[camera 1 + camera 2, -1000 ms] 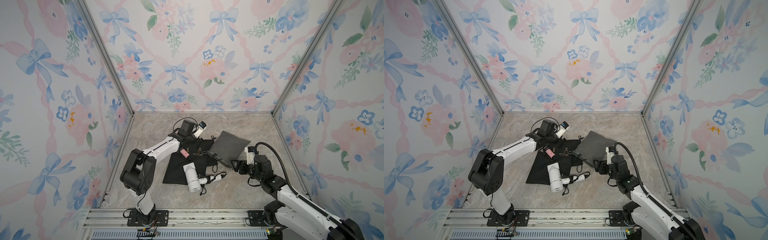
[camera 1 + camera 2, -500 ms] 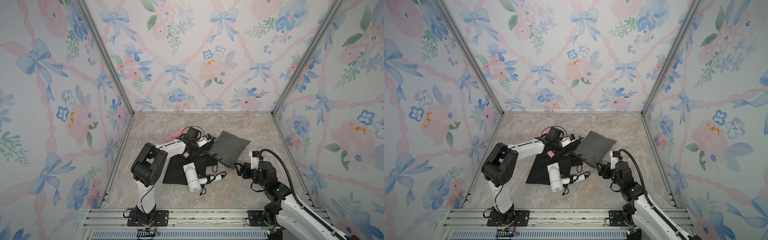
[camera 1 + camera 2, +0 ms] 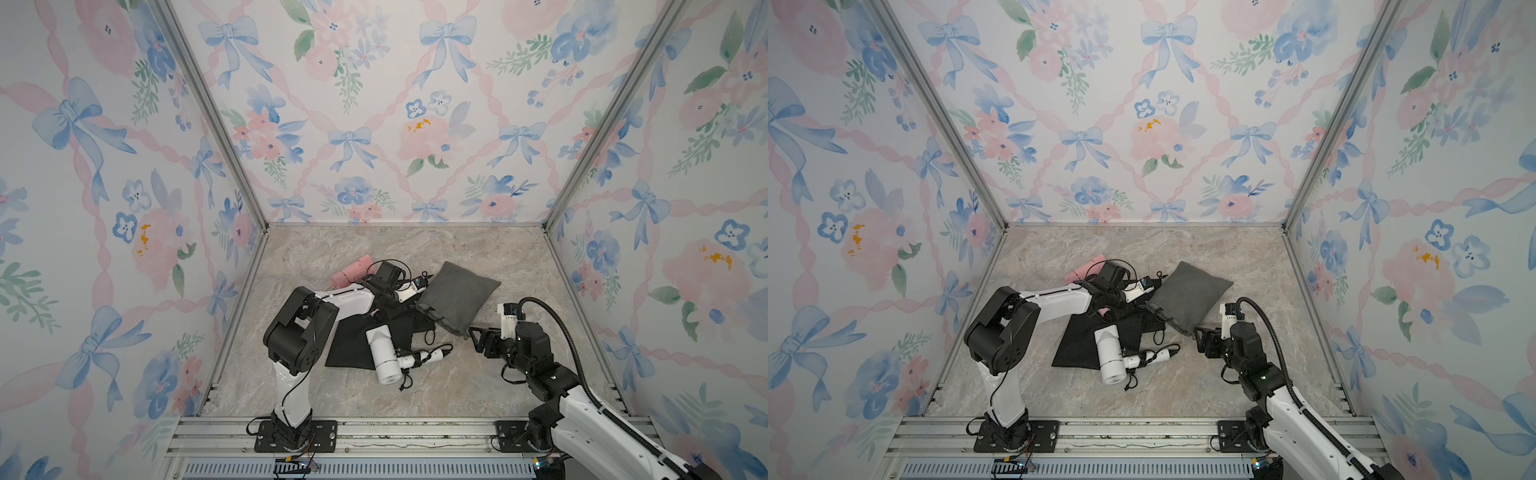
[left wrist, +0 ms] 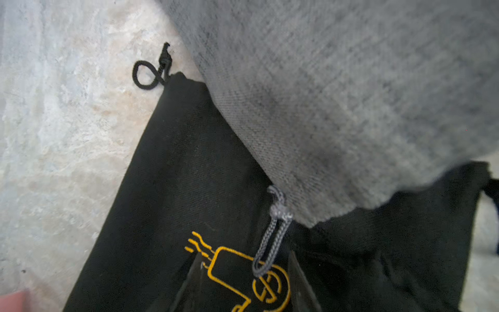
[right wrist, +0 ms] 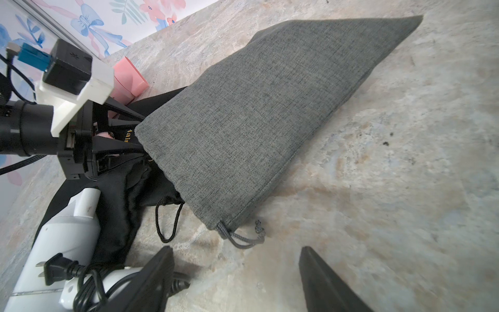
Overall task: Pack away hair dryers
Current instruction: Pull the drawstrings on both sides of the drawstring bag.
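Top view: left arm (image 3: 347,300) stretched low, claw (image 3: 409,304) over black pouch (image 3: 353,345).

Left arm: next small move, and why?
Probably close the left gripper on the grey cord loop: it lies between the open jaws, at the grey pouch's mouth, atop the black pouch. The right gripper hovers open nearby.

Left end effector (image 4: 245,259) spread, right end effector (image 5: 235,250) spread wide

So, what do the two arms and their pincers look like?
The left arm and right arm have white links and black joints. The left pincer and right pincer each have two black pointed fingers. A black ribbed cable loops over the right wrist.
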`<state>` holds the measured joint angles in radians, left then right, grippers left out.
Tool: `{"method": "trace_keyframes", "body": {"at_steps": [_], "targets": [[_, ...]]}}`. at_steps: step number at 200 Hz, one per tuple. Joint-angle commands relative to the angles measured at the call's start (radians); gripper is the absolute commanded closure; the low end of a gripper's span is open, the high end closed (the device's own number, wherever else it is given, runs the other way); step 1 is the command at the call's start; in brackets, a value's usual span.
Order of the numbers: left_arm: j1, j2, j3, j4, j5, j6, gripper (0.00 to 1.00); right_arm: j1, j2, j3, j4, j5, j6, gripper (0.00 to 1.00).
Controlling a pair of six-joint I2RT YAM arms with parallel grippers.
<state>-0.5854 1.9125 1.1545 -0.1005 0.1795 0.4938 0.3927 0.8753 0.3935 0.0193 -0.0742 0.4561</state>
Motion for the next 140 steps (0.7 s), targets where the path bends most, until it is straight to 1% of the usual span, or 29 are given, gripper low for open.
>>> {"method": "trace_keyframes", "body": {"at_steps": [1,28,38,73,103,109,140], "targets": [[-0.011,-0.022,-0.011,0.004,0.018,-0.005,0.47,-0.012,0.005,-0.008,0.007,-0.009,0.004,0.24],[-0.024,0.011,0.011,0.004,0.011,-0.015,0.47,-0.015,0.004,-0.005,0.008,-0.012,0.004,0.24],[-0.027,0.024,0.022,0.003,0.012,-0.022,0.51,-0.015,0.002,-0.005,0.005,-0.012,0.004,0.24],[-0.037,0.067,0.064,0.003,-0.014,-0.042,0.75,-0.017,-0.015,-0.008,-0.011,-0.011,0.001,0.24],[-0.039,0.077,0.095,0.004,-0.017,-0.054,0.95,-0.023,-0.025,-0.009,-0.022,-0.009,-0.001,0.24],[-0.042,0.078,0.100,0.003,-0.016,-0.056,1.00,-0.023,-0.027,-0.008,-0.028,-0.010,-0.003,0.24],[-0.041,0.050,0.118,0.002,-0.017,-0.081,1.00,-0.026,-0.033,0.000,-0.056,-0.001,-0.020,0.24]]}}
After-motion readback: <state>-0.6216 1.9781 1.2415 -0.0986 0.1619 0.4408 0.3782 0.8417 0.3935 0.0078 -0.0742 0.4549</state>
